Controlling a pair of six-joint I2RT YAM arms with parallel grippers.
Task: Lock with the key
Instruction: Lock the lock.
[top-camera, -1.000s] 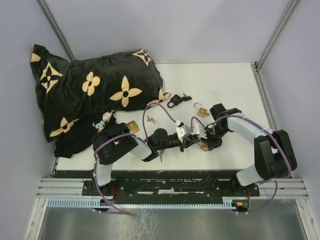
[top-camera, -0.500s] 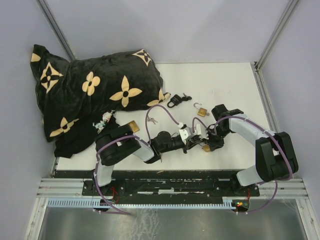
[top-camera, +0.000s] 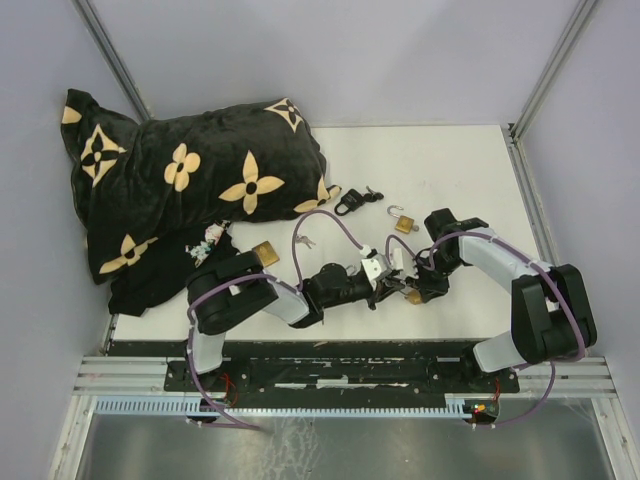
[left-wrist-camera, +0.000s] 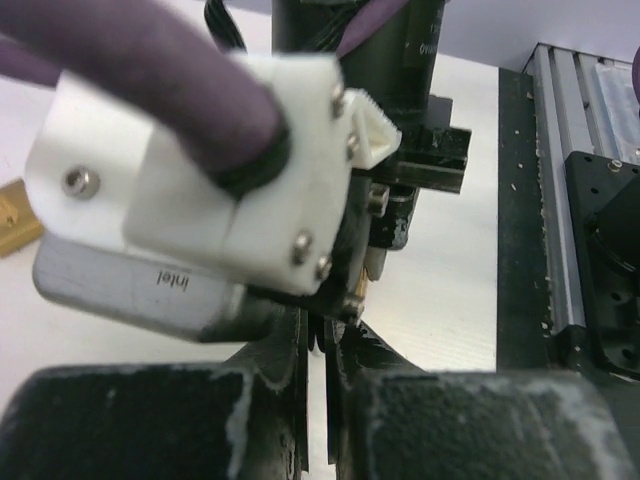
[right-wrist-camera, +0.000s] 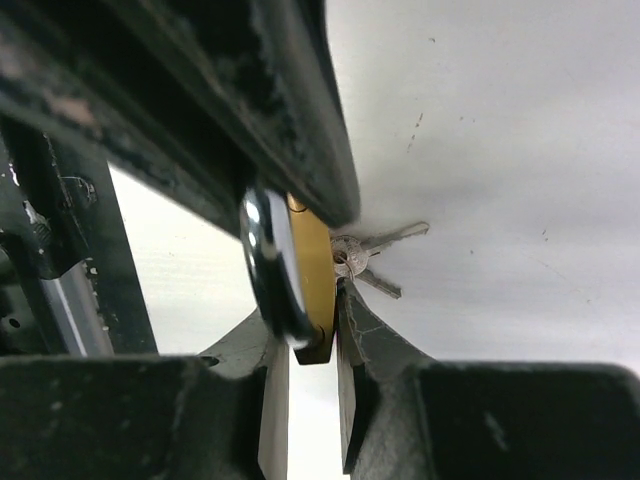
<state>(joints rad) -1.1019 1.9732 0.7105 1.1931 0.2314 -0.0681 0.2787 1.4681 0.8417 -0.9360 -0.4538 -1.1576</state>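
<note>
A brass padlock (right-wrist-camera: 318, 285) is pinched flat between the fingers of my right gripper (right-wrist-camera: 310, 340), just above the table near its front edge (top-camera: 412, 296). My left gripper (top-camera: 388, 285) meets it from the left. Its fingers (left-wrist-camera: 290, 360) are shut on a thin dark piece, seemingly the key (left-wrist-camera: 315, 340), right at the lock. Only a sliver of brass (left-wrist-camera: 372, 268) shows in the left wrist view. The right wrist's white camera mount (left-wrist-camera: 200, 190) hides the rest there.
A silver key bunch (right-wrist-camera: 375, 255) lies on the table beyond the lock. A black padlock with keys (top-camera: 350, 203), an open brass padlock (top-camera: 402, 222) and another brass lock (top-camera: 265, 252) lie nearby. A black flowered pillow (top-camera: 190, 180) fills the back left.
The left arm has crept a little to the right and its wrist has turned, with its cable loop rising. The right arm holds the padlock still.
</note>
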